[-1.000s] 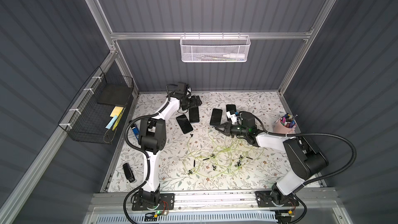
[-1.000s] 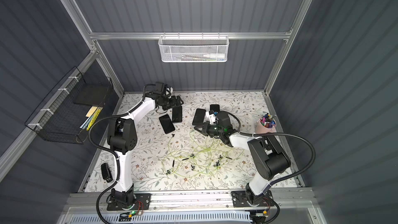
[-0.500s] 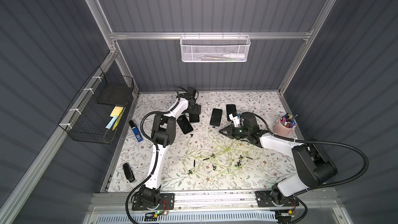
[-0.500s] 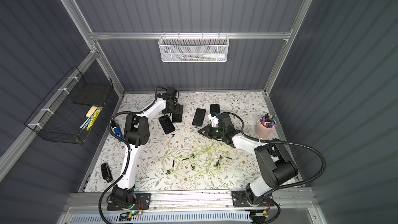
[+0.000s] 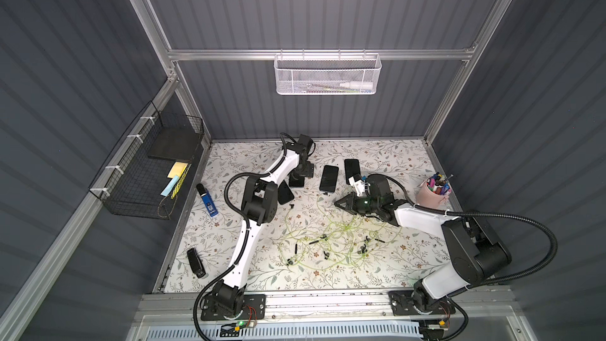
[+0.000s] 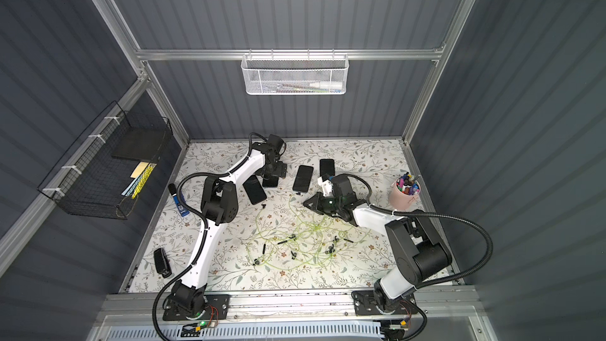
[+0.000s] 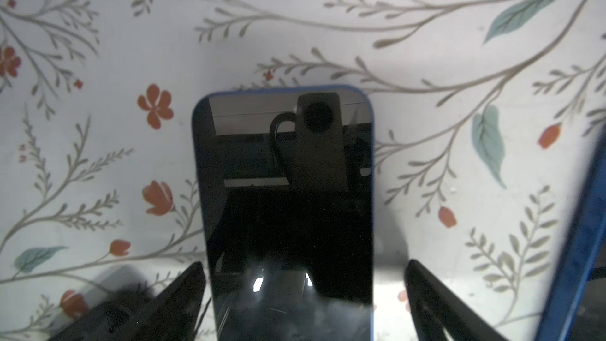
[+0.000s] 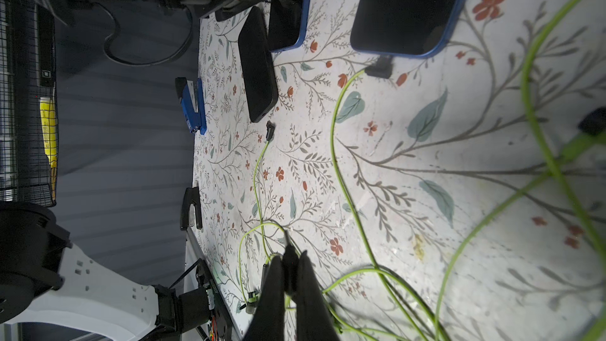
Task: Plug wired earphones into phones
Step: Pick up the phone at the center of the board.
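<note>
We are holding the left gripper [image 7: 303,262] open, its fingers straddling one phone [image 7: 285,191] low in the left wrist view. We are pinching a thin black plug [image 8: 287,241] of the wired earphones [image 5: 331,236] in the closed right gripper [image 8: 291,257]. In both top views their tangle is lying mid-frame, below the phones [image 5: 329,178].

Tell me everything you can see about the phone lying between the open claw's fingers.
The phone is a flat slab with a glossy black screen, rounded corners and a thin blue rim. It lies face up on the floral table cover, screen dark and full of reflections. The left gripper stands open, a finger on either side of it; contact is unclear.
</note>
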